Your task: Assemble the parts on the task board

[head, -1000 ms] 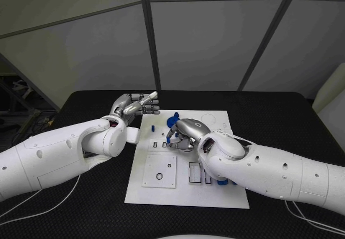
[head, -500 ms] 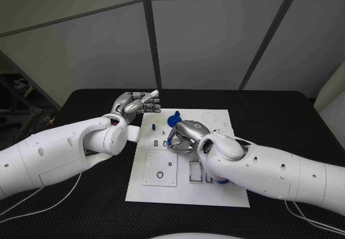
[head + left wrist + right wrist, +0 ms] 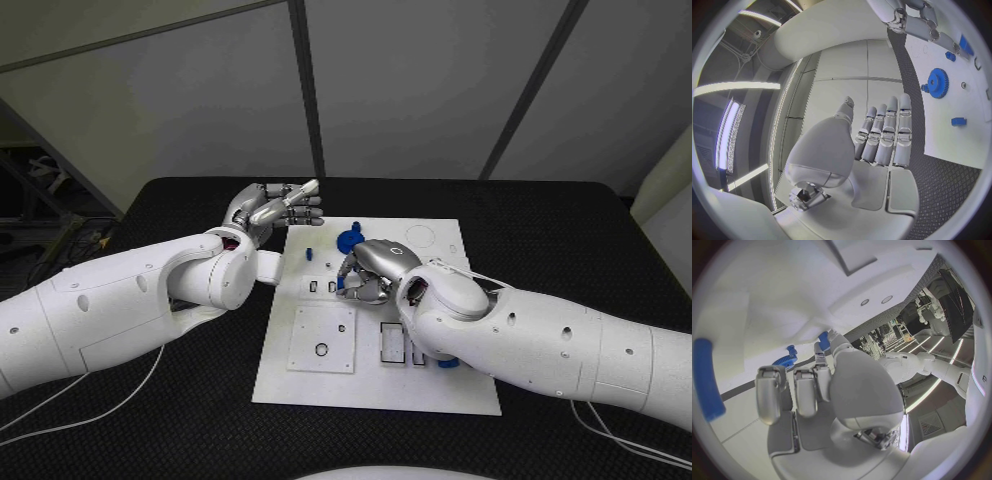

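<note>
The right robot hand (image 3: 372, 268) is down over the middle of the task board (image 3: 447, 395), fingers curled downward; it pinches a small blue part, seen between the fingertips in the head view and at the thumb in its wrist view. Just beyond it, toward the far edge of the board, a blue gear (image 3: 348, 241) lies flat, and a small blue piece (image 3: 309, 256) lies loose nearby on the plate. A further blue part (image 3: 449, 365) peeks out from under the right forearm near the row of rectangular slots (image 3: 389, 345). The left robot hand (image 3: 273, 210) is raised off the far left corner of the board, above the black counter (image 3: 173, 420), fingers straight, side by side and holding nothing; its wrist view shows the extended fingers (image 3: 886, 135) with the gear (image 3: 937, 83) and a small blue block (image 3: 959, 121) on the plate beyond. Judging from this, the assembly is partway: several slots sit unfilled and loose pieces remain to be seated
</note>
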Controlling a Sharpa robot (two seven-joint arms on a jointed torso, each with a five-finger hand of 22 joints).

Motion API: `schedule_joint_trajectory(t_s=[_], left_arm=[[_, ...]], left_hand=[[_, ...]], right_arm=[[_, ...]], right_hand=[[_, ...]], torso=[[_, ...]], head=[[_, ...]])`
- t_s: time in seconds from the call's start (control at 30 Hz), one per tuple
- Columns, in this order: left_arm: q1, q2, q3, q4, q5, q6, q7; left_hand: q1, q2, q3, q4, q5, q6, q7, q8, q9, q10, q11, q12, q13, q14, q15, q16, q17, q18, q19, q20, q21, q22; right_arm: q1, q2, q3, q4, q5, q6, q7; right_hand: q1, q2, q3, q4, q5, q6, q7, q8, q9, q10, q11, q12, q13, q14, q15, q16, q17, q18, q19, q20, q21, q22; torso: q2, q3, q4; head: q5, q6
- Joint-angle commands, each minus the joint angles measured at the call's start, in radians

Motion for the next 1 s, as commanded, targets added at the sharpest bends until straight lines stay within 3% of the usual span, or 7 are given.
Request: schedule_joint_trajectory(t_s=[0.03, 0.67, 1.0], left_arm=[[0.002, 0.001, 0.001, 0.000, -0.007, 0.011, -0.004], [0.002, 0.004, 0.001, -0.002, -0.007, 0.010, -0.004], [0.002, 0.005, 0.001, -0.004, -0.007, 0.011, -0.005]], left_hand=[[0.003, 0.009, -0.002, -0.006, 0.005, 0.002, 0.001, -0.006, -0.001, 0.000, 0.004, -0.004, 0.000, -0.005, 0.003, -0.002, 0.001, -0.012, -0.010, 0.000, -0.002, -0.002], [0.004, 0.009, -0.002, -0.007, 0.005, 0.002, 0.002, -0.007, -0.001, -0.001, 0.005, -0.005, -0.001, -0.007, 0.004, -0.005, 0.002, -0.012, -0.011, 0.001, -0.003, -0.002], [0.005, 0.009, -0.002, -0.008, 0.005, 0.000, 0.003, -0.008, -0.001, -0.002, 0.005, -0.006, -0.001, -0.007, 0.004, -0.006, 0.003, -0.012, -0.012, 0.001, -0.003, -0.002]], right_arm=[[-0.003, -0.001, -0.004, -0.007, -0.007, 0.046, -0.016], [-0.003, -0.001, -0.004, -0.006, -0.007, 0.066, -0.026], [-0.003, -0.001, -0.004, -0.006, -0.007, 0.062, -0.029]], right_hand=[[-0.011, -0.003, 0.006, 0.003, -0.004, -0.013, 0.003, -0.008, -0.002, -0.008, 0.003, -0.006, 0.111, 0.090, 0.008, -0.003, 0.203, -0.002, 0.073, 0.005, 0.001, 0.205], [-0.034, -0.027, 0.003, 0.010, -0.011, -0.068, 0.031, -0.037, -0.009, -0.038, 0.028, -0.045, 0.084, 0.090, 0.030, -0.004, 0.203, 0.001, 0.067, 0.025, -0.006, 0.194], [-0.050, -0.035, -0.005, 0.020, -0.025, -0.086, 0.037, -0.040, -0.009, -0.044, 0.034, -0.051, 0.079, 0.090, 0.036, -0.004, 0.202, 0.001, 0.066, 0.032, -0.007, 0.192]], torso=[[0.000, 0.0006, -0.0003], [0.000, 0.0002, -0.0004], [0.000, 0.0003, -0.0004]], head=[[0.000, -0.001], [-0.001, -0.002], [-0.001, -0.002]])
